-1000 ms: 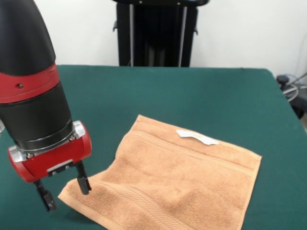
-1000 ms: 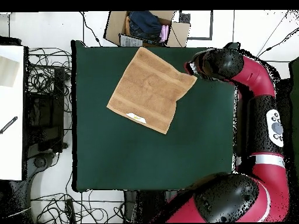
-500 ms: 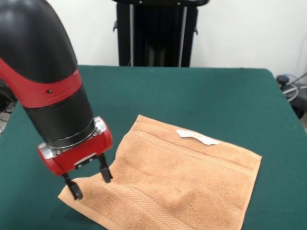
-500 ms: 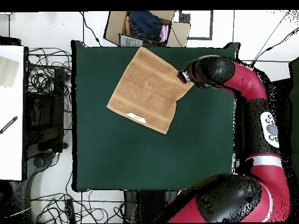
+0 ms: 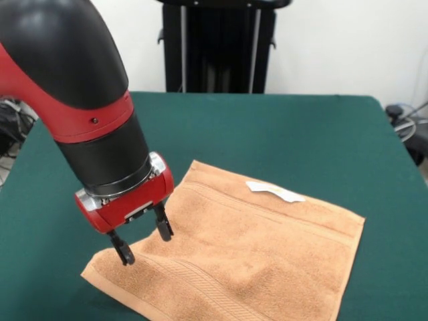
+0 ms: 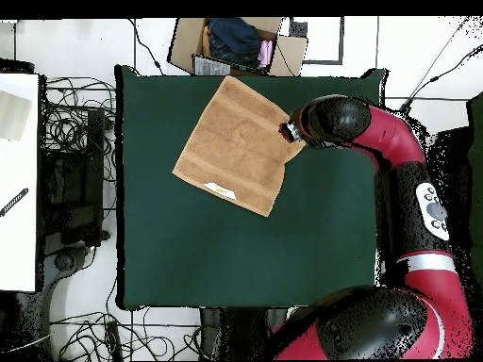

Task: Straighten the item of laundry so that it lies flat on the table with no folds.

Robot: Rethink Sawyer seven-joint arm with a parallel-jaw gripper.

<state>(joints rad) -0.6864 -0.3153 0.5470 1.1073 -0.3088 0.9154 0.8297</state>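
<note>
The light orange-tan terry towel (image 5: 247, 257) lies spread on the dark green table (image 5: 301, 140), ribbed bands near two edges and a small white tag (image 5: 274, 192) near its far edge. In the overhead view the towel (image 6: 241, 146) sits at the table's (image 6: 208, 255) upper middle. My gripper (image 5: 143, 242) is open, its two black fingers (image 5: 163, 225) pointing down just above the towel's near-left corner, holding nothing. In the overhead view the gripper (image 6: 286, 131) is at the towel's right corner, mostly hidden under the arm.
A black stand (image 5: 217, 43) rises behind the table's far edge. In the overhead view a cardboard box with clothes (image 6: 238, 44) sits past the top edge, and cables (image 6: 75, 141) and a white desk (image 6: 19, 179) lie to the left.
My gripper has moved to the right and farther in over the towel's corner, staying open. The towel has not moved.
</note>
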